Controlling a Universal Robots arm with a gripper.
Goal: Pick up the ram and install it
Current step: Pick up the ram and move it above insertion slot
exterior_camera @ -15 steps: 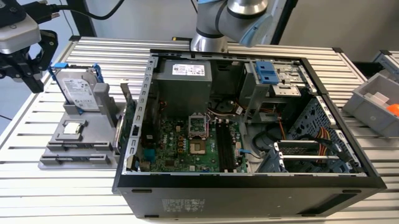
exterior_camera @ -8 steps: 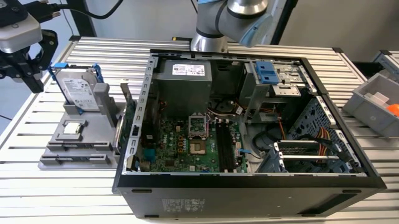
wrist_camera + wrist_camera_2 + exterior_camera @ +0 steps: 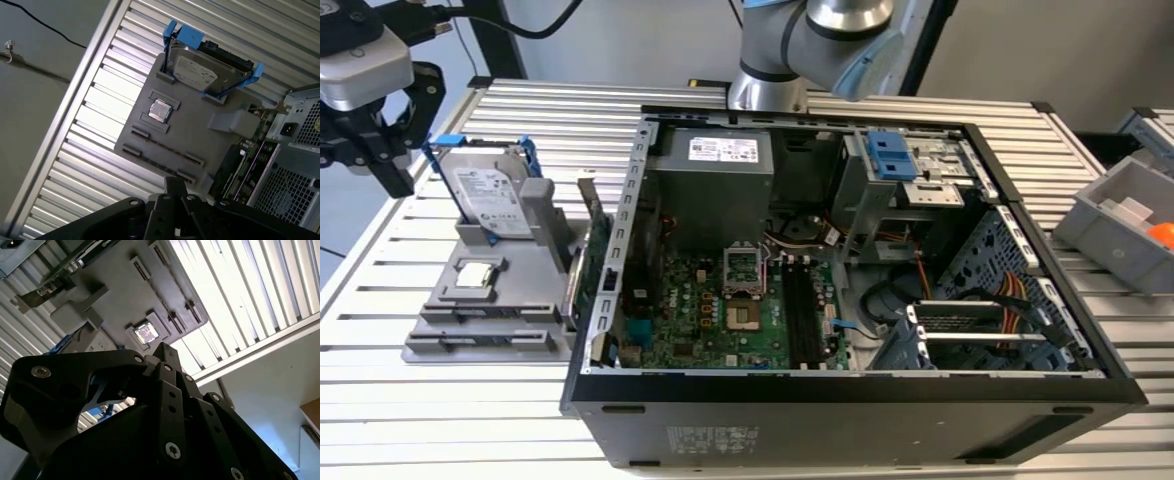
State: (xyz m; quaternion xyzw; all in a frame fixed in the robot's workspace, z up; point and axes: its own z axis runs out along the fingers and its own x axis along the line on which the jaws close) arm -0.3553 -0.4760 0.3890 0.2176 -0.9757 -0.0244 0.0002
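Observation:
My gripper (image 3: 394,178) hangs above the far left edge of the table, to the exterior view's left of the grey parts holder (image 3: 487,325). In both wrist views its black fingertips (image 3: 174,183) (image 3: 166,349) sit together with nothing seen between them. The holder (image 3: 195,132) lies below and carries a hard drive (image 3: 200,72) in a blue bracket and a small square silver chip (image 3: 160,110). Its long narrow slots (image 3: 162,150) each hold a thin ram stick. The ram is in view. The open computer case (image 3: 854,400) shows the green motherboard (image 3: 707,320) with black memory slots (image 3: 803,312).
A green card (image 3: 598,260) stands on edge between holder and case. The arm's base (image 3: 767,60) rises behind the case. A grey bin (image 3: 1121,225) with an orange item sits at the exterior view's right. The slatted metal table (image 3: 454,420) drops off just beyond the gripper.

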